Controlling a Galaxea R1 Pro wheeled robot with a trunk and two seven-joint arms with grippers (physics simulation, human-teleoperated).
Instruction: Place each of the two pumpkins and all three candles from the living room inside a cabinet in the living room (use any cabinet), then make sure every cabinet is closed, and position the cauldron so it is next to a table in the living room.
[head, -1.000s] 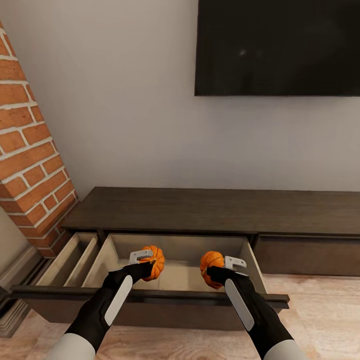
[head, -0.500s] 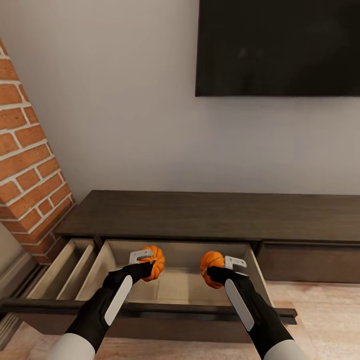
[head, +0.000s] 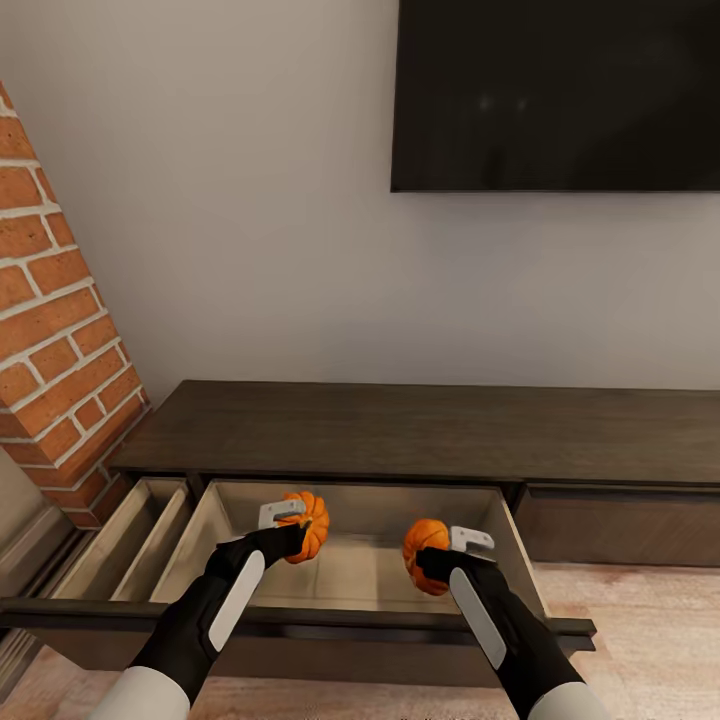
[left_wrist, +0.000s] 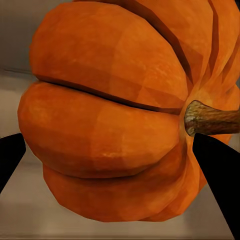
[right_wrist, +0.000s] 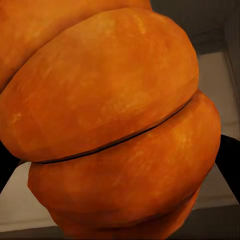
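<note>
Cabinet (head: 420, 430) stood against the wall below both grippers' reach line, its wide drawer (head: 205, 525) pulled out, pale interior exposed directly beneath the two arms. A narrower open compartment lay outboard of the left gripper.

Left gripper (head: 296, 527) was clamped on the left pumpkin (head: 308, 524), held above the drawer floor, toward the back wall. In the left wrist view that pumpkin (left_wrist: 120, 115) sat between the dark fingers (left_wrist: 215, 170), stem pointing sideways toward one finger.

Right gripper (head: 443, 556) was clamped on the right pumpkin (head: 426, 555), slightly lower and nearer the drawer front than the left one. Right wrist view: pumpkin (right_wrist: 115, 125) pressed between the finger edges, drawer floor beyond it.

Risks, as judged:
- Release from height: round ribbed bodies would probably roll, possibly toward the front lip or into each other. Cause: no contact with the floor before opening.
- Right pumpkin was near the drawer's right wall; a sideways drift could knock it there.
- Forearms crossed over the drawer front; lowering further could press on it and shift the drawer.
</note>
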